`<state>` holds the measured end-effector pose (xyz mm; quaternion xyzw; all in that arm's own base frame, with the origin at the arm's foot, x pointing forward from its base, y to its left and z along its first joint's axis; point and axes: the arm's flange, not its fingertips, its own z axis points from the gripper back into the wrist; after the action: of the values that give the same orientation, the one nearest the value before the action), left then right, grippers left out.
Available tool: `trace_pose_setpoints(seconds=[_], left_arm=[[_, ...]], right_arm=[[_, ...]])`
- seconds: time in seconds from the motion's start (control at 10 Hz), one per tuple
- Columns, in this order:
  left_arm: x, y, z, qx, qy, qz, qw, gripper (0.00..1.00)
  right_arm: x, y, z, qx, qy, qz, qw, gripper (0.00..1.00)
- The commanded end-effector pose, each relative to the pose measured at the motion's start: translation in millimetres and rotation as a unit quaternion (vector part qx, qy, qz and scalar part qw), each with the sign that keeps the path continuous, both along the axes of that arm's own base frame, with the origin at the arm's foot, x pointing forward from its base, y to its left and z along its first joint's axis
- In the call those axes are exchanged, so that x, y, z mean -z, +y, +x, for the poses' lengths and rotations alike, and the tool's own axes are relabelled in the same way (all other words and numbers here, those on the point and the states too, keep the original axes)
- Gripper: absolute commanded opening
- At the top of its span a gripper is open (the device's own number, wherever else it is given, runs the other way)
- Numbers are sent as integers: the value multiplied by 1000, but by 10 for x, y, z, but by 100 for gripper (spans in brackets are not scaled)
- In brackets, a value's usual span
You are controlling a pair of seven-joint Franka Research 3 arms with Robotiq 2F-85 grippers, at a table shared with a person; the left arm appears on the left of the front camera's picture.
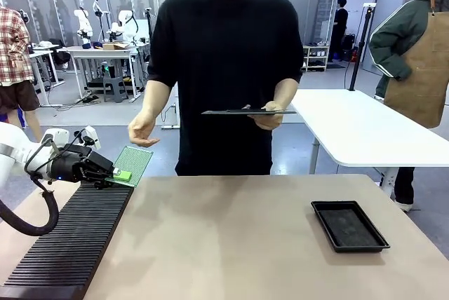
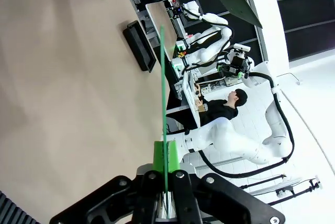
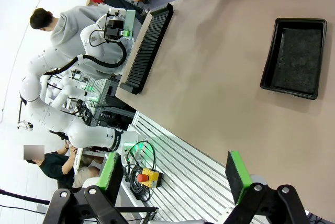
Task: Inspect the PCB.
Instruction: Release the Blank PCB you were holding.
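1. The PCB [image 1: 135, 163] is being held up, tilted, over the far end of the black slotted rack [image 1: 70, 244], at the far left part of the table [image 1: 231, 244]. It is being pinched at its lower edge by the jaws of the left gripper [image 1: 118, 174], which are pressed together on it.
2. The jaws of the right gripper [image 3: 172, 156] are standing spread, and nothing is being gripped between them.
3. Only a narrow strip of the thin board is being gripped. It is judged that the board could be turned or pulled out of the pads by a quick arm move.
4. The person's free hand [image 1: 144, 134] is being held open near the board's upper edge. If the board is being pulled while the jaws are shut, it could be bent. If it is being released too early, it could drop onto the rack.
5. Being counted: one PCB, one rack, one black tray [image 1: 349, 225], one clipboard [image 1: 249, 112] in the person's other hand, and two grippers.
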<state>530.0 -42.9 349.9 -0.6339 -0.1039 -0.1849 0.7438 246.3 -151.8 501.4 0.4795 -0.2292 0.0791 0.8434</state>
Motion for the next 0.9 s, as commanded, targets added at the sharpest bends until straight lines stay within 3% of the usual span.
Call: trace_pose_setpoints(seconds=[0.0, 0.8], left_arm=[[10, -10, -3, -3, -4, 3, 1000, 0], [10, -10, -3, -3, -4, 3, 1000, 0]], right_arm=[[-9, -1, 9, -4, -11, 4, 1000, 100], [-9, -1, 9, -4, -11, 4, 1000, 100]])
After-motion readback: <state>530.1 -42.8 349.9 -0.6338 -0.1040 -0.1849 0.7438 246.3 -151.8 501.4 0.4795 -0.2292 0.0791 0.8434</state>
